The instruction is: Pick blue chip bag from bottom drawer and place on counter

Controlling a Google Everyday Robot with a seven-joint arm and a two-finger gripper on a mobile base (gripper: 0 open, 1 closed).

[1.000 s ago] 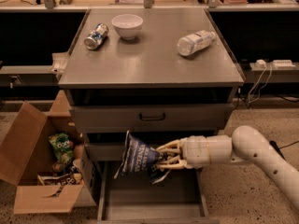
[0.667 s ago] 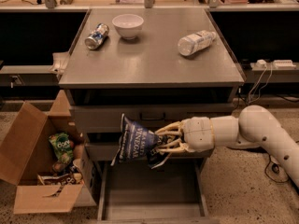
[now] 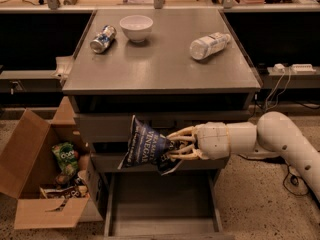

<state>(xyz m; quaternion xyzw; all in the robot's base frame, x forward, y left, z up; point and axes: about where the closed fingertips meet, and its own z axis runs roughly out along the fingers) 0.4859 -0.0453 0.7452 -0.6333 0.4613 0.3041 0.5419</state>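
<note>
The claw [image 3: 173,144] clamps the blue chip bag [image 3: 143,147] above the open bottom drawer [image 3: 161,206]. The bag hangs below the table [image 3: 160,66].

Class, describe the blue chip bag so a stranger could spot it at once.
Find the grey cabinet with the bottom drawer pulled open. Above that drawer, the gripper holds the blue chip bag in mid-air. It is navy with white lettering, unlike the green snack bag in the box.

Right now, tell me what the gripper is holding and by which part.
The gripper holds the crumpled navy-blue foil chip bag by its edge nearest the arm, in mid-air above the open grey metal bottom drawer.
</note>
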